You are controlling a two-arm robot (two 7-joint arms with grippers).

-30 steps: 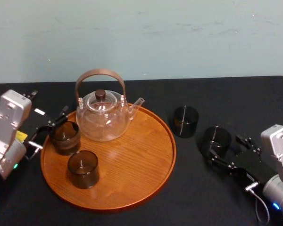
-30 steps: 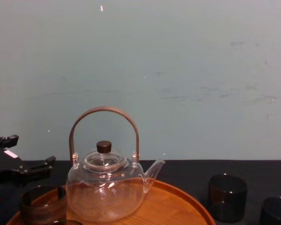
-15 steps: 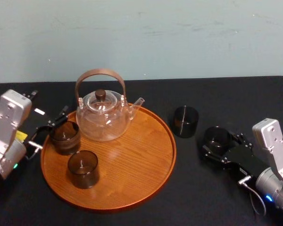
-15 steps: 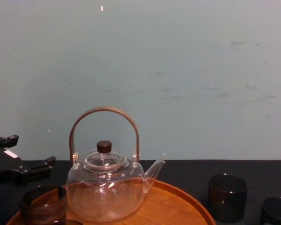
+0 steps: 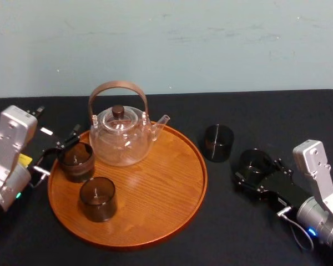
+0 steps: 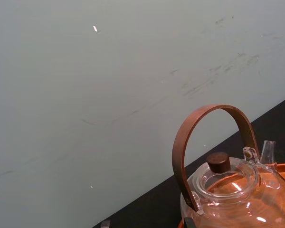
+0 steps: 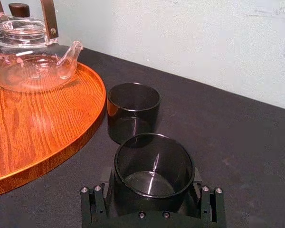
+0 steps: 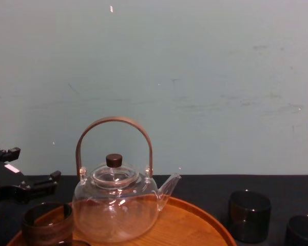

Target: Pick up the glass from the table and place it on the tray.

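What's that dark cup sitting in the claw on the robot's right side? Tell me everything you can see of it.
It is a short round tumbler of dark smoky glass, see-through, with a thin glossy rim and a thicker base. It is empty and stands upright on the black table, beside the round orange-brown wooden tray, not on it. The right claw is open around its sides; whether it touches the glass is unclear. A matching dark glass stands just beyond it, apart.

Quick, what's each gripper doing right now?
Left gripper: open, beside a brown glass on the tray.
Right gripper: around the black glass on the table; grip cannot be told.
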